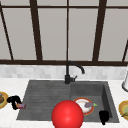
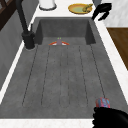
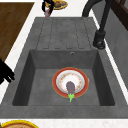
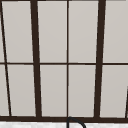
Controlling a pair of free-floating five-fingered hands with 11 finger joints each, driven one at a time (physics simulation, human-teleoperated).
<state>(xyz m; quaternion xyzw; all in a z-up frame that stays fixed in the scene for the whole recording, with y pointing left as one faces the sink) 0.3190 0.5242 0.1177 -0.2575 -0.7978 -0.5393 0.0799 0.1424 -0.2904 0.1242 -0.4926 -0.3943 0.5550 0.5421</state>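
Right side view: an eggplant point(image 3: 70, 87) lies on the plate point(image 3: 58, 76) in the basin point(image 3: 40, 82).

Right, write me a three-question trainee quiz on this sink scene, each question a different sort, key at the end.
1. True or false: the left hand is curled round a small striped object.
2. What lies on the red-rimmed plate in the basin? A) a spoon B) a purple eggplant C) a cup
3. Fill in: the right hand hangs at the sink's front ____ corner.

Key: 1 true; 2 B; 3 right.
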